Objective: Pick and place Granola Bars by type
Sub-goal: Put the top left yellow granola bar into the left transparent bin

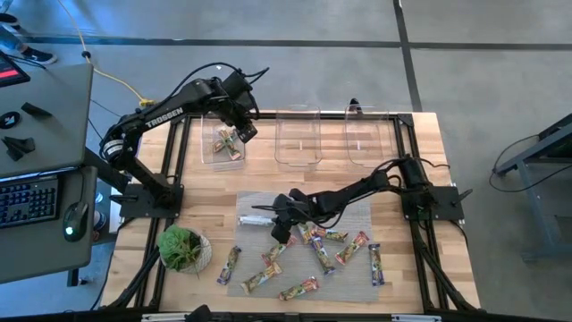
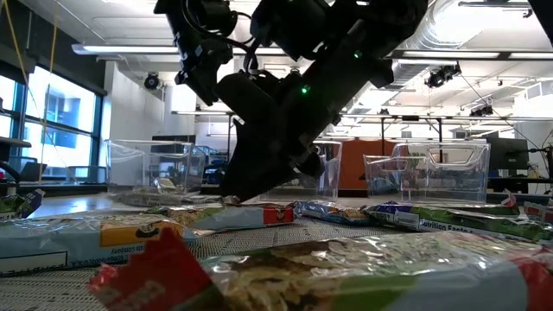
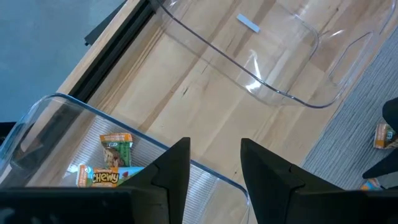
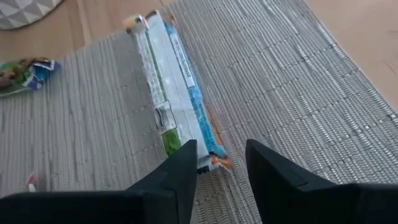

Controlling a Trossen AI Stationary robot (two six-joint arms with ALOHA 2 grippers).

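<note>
Several granola bars [image 1: 313,246] in green, red and purple wrappers lie flat on a grey mat [image 1: 357,206]. A white-and-blue bar [image 1: 257,218] lies at the mat's left part. My right gripper [image 1: 282,213] is low over it and open. In the right wrist view the bar [image 4: 174,93] runs away from the gripper [image 4: 221,149], and its near end lies between the fingertips. My left gripper [image 1: 243,132] hangs open above the left clear bin [image 1: 223,139]. Green-and-orange bars [image 3: 115,165] lie in that bin, below the gripper [image 3: 214,146]. My right gripper comes slanting down from the table's right, its fingers along the white-and-blue bar and on either side of the near end [image 4: 211,163]. The bar lies flat on the mat. Whether a finger [image 4: 183,162] touches the wrapper, I cannot tell.
Two more clear bins, the middle [image 1: 297,134] and the right [image 1: 366,134], stand along the far edge. A potted green plant [image 1: 183,249] sits at the near left. A black frame [image 1: 179,170] borders the wooden table. Bare wood lies between the bins and the mat.
</note>
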